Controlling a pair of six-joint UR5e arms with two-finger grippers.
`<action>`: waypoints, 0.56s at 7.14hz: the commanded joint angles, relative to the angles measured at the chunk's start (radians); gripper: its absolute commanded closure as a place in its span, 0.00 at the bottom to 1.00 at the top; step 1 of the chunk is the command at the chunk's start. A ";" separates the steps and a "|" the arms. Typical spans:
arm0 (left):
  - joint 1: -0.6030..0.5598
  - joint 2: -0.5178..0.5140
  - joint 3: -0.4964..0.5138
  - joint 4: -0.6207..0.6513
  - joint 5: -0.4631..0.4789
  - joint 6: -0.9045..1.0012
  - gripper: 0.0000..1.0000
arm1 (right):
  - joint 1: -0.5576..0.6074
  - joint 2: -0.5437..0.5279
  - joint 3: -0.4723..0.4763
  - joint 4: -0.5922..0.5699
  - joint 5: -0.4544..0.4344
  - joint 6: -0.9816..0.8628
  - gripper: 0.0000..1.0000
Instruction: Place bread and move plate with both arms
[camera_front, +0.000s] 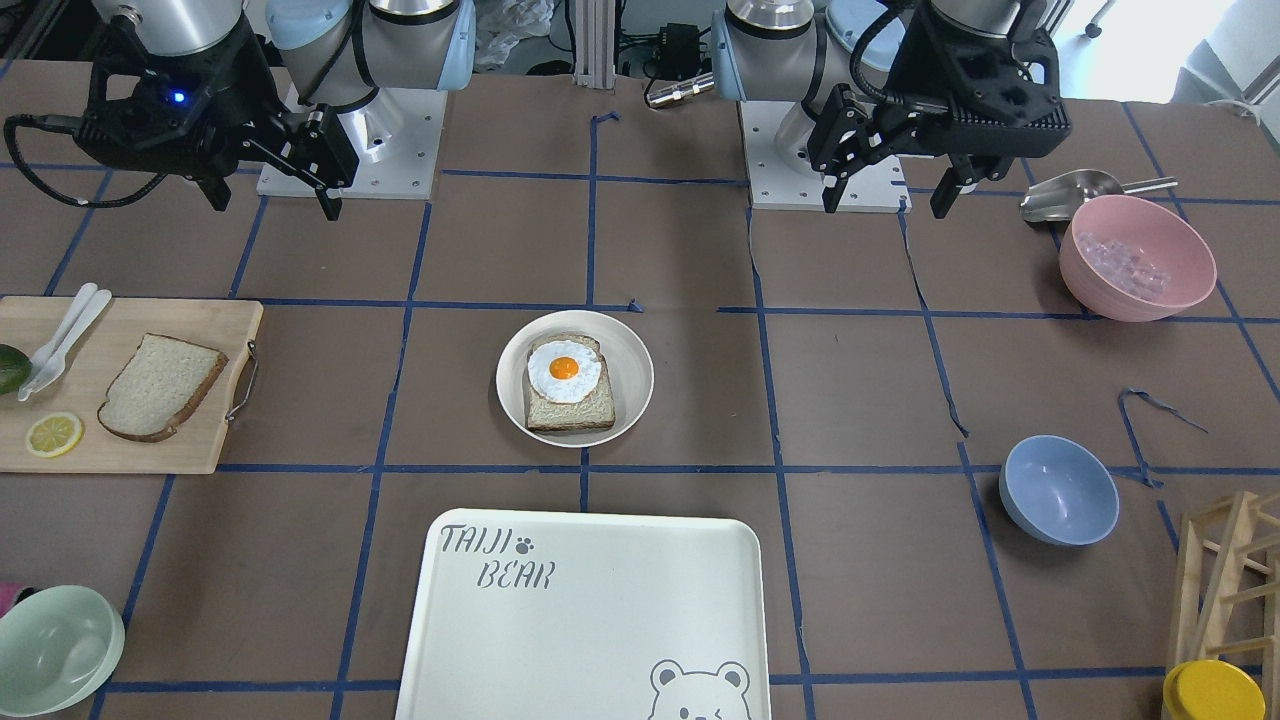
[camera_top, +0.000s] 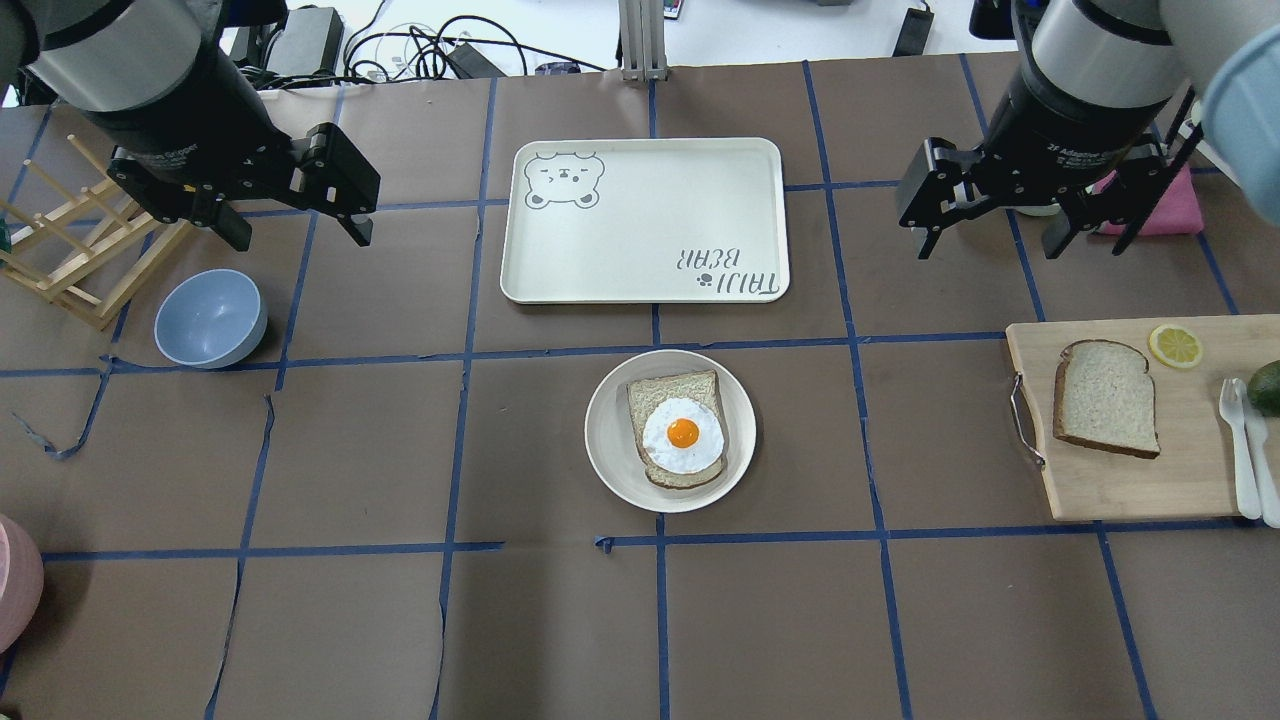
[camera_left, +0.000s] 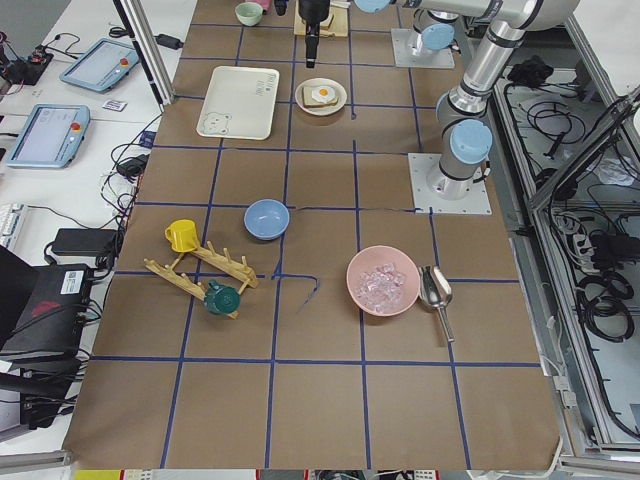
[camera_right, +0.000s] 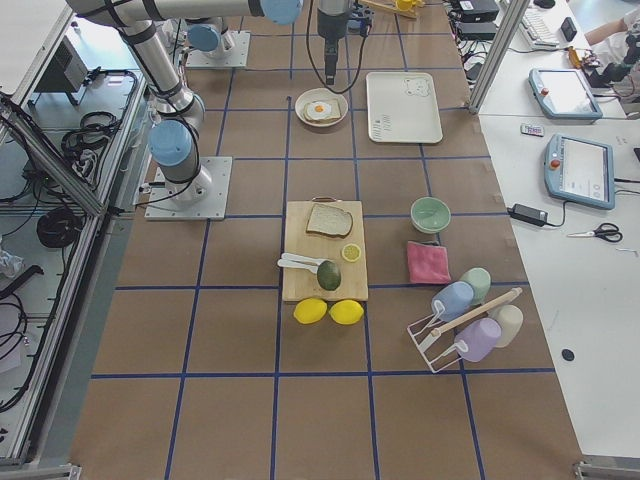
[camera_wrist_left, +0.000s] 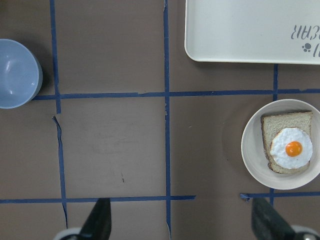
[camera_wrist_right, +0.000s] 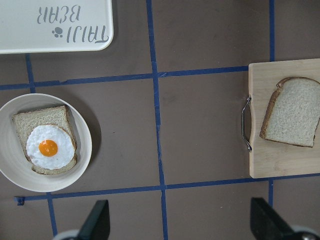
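Observation:
The bread (camera_front: 160, 385) lies flat on a wooden cutting board (camera_front: 190, 430) at the table's right end; it also shows in the overhead view (camera_top: 1105, 397) and the right wrist view (camera_wrist_right: 295, 118). The plate (camera_front: 630, 370) sits at the table's middle (camera_top: 610, 430) and holds a smaller slice with a fried egg (camera_top: 683, 432). My left gripper (camera_top: 298, 230) hangs open and empty high above the table, left of the tray. My right gripper (camera_top: 990, 240) hangs open and empty, beyond the board. Neither touches anything.
A white bear-printed tray (camera_top: 640, 230) lies just beyond the plate. A blue bowl (camera_top: 210, 318) and a wooden rack (camera_top: 70, 250) are at the left. A pink bowl of ice (camera_front: 1137, 257) and a green bowl (camera_front: 55, 650) stand near the corners. A lemon slice and cutlery share the board.

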 joint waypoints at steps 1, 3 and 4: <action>0.000 0.000 0.000 0.000 -0.003 0.000 0.00 | -0.016 0.023 0.003 -0.017 -0.010 -0.013 0.00; 0.000 0.000 0.000 0.000 -0.001 0.000 0.00 | -0.024 0.103 0.003 -0.019 -0.011 -0.019 0.00; 0.000 0.000 0.002 0.000 -0.001 0.000 0.00 | -0.039 0.117 0.003 -0.019 -0.048 -0.018 0.00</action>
